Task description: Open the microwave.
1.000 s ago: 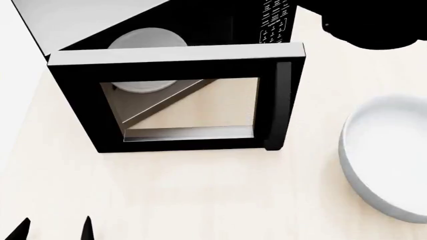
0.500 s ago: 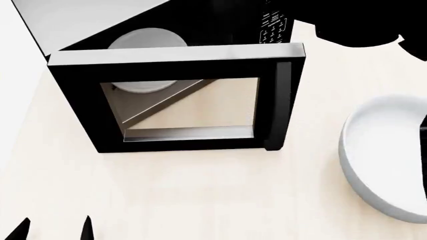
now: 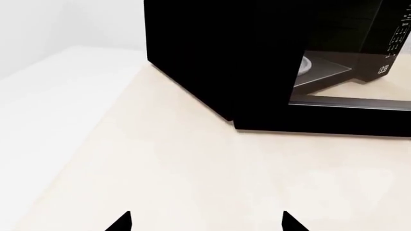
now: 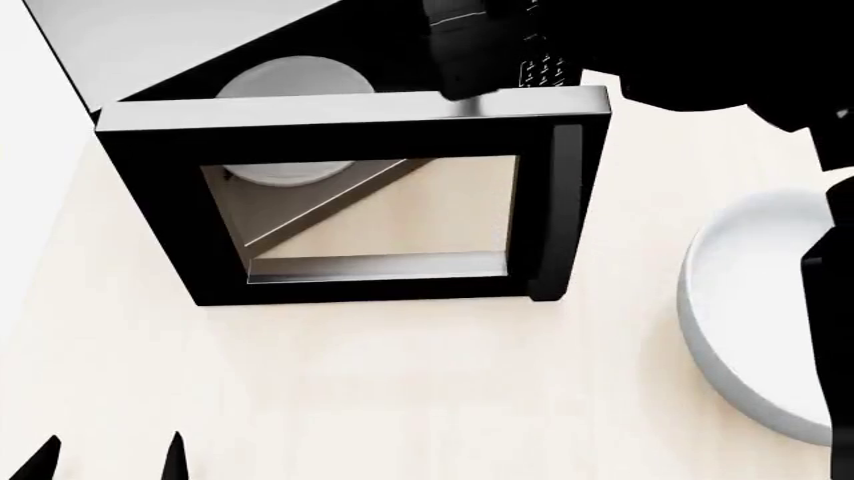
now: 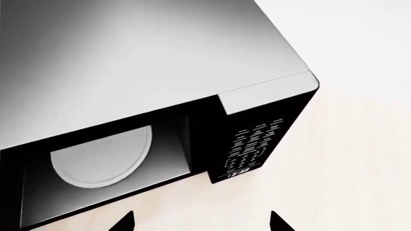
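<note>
Your microwave [image 4: 360,190] sits on the pale table [image 4: 400,390] with its door [image 4: 354,200] partly open and the white turntable [image 5: 99,156] exposed. Your right gripper [image 5: 200,222] hangs above the microwave, fingers spread; your left gripper [image 3: 205,224] waits near the door, also spread.

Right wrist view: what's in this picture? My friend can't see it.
A black microwave with a grey top, seen from above, open at the front so its white turntable shows. The keypad is beside it, and two open tool tips poke in.
</note>
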Robot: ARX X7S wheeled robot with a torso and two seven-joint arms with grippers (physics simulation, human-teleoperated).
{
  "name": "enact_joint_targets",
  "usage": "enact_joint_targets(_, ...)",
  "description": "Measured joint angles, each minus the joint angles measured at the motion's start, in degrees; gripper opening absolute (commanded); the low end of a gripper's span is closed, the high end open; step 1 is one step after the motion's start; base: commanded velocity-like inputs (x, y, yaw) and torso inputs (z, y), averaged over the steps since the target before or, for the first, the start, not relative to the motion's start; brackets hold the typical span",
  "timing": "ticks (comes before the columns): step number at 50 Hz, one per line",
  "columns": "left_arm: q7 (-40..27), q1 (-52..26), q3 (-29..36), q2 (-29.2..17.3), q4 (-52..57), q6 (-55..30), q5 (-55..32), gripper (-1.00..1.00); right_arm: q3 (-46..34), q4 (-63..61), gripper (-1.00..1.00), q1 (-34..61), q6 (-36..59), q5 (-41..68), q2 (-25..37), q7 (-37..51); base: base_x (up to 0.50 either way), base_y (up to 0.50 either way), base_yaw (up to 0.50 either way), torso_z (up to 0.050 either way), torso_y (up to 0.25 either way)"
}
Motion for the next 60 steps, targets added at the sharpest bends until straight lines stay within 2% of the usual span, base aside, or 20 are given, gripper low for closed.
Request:
enact_joint_targets(19, 0.1, 0.05, 0.34, -0.24, 0.02, 0.2, -0.08, 1.0, -0.59, 1.06, 1.0, -0.75, 0.51, 0.39, 0.27, -0.31, 0.0, 0.0, 0.0, 0.0, 0.0)
enact_joint_targets(60, -0.45, -0.09, 0.95, -0.6, -0.14, 0.42, -0.26, 1.0, 6.31, -0.01, 1.0, -4.32, 4.31, 8.14, 1.99, 5.29, 0.0, 0.0, 0.0, 0.0, -0.001)
